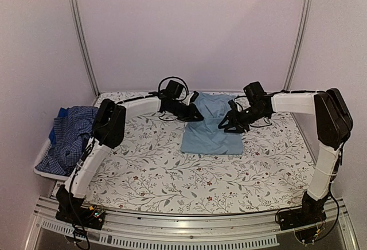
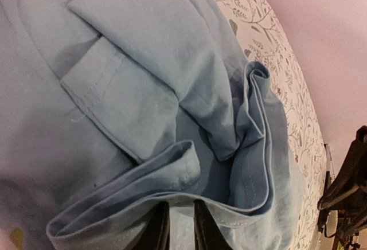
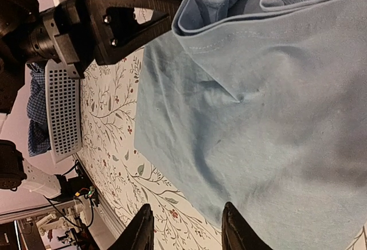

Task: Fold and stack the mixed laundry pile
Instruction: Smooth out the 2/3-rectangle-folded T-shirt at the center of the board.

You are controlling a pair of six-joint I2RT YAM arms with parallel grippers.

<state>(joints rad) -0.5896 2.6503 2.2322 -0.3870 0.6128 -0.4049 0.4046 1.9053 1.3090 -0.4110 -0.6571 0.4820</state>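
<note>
The shirt [image 1: 209,132] lies near the middle of the table [image 1: 160,175], folded narrow into a rough rectangle, with one end bunched into several layers. The left gripper [image 1: 195,114] is at the middle of its left side. In the wrist view its 2 fingers [image 2: 160,230] stand a little apart with nothing pinched between them. The right gripper [image 1: 227,127] sits over the shirt's right side, jaws partly apart and holding nothing. Its wrist view shows 1 finger over the floral cloth and the other over the shirt, straddling an edge.

The step looks like a 2-handed fold of this shirt. To do it well, each side needs an equally deep bite, taken through all the layers at that edge — any layer missed is likely to slide out on the lift. Both grippers should rise together, only just clear of the table, and travel level and parallel. They should lay the carried edge square on the opposite one — a skewed pair would twist the rectangle.

The check shirt [image 1: 71,132] lies heaped in the basket [image 1: 41,167] at the table's left, well apart from both grippers.
</note>
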